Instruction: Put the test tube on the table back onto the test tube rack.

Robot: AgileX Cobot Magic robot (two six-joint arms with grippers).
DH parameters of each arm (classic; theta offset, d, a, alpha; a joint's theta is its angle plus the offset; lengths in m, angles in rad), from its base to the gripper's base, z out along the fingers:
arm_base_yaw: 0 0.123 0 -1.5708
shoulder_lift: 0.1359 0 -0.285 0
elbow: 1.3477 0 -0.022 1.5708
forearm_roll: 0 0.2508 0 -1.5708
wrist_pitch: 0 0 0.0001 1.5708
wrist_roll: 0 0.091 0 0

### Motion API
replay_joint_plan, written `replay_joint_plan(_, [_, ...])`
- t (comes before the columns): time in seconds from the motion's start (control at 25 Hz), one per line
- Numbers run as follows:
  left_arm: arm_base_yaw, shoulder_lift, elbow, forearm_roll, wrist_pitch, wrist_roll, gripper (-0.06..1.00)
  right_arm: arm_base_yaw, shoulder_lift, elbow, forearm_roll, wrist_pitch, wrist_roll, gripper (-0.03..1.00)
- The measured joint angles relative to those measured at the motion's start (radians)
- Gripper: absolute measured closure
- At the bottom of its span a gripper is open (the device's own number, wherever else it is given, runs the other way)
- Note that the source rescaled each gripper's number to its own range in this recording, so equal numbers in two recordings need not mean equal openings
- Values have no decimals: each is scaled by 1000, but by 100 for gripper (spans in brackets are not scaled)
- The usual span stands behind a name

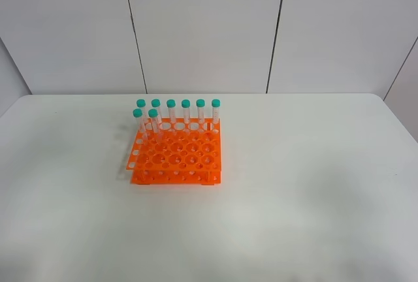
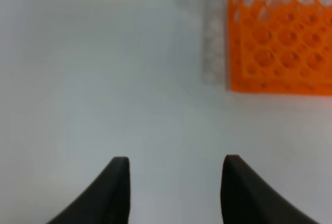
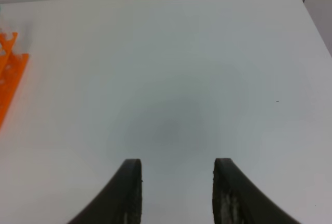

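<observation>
We see both hands partly open and holding nothing: the left hand (image 2: 174, 193) hangs over bare tabletop (image 1: 313, 184) with the test tube rack (image 2: 282, 42) ahead of it and off to one side, and the right hand (image 3: 176, 193) has only the rack's edge (image 3: 10, 73) far off to its side. No test tube lies loose on the tabletop in any view. Eight teal-capped tubes (image 1: 185, 113) stand upright along the rack's far rows, so we judge the test tube is already among them or hidden. The risk is reaching for a racked tube by mistake, since they look alike. A careless approach could also nudge the light rack and tip the tubes.
</observation>
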Motion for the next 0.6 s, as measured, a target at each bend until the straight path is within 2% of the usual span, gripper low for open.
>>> replay_joint_plan(0.4, [-1,-196,140,-48,101,0,59,0,0,0,0,0,0,58])
replay_joint_plan(0.6, [-1,-301,178,-47,158,0,59,0,0,0,0,0,0,58])
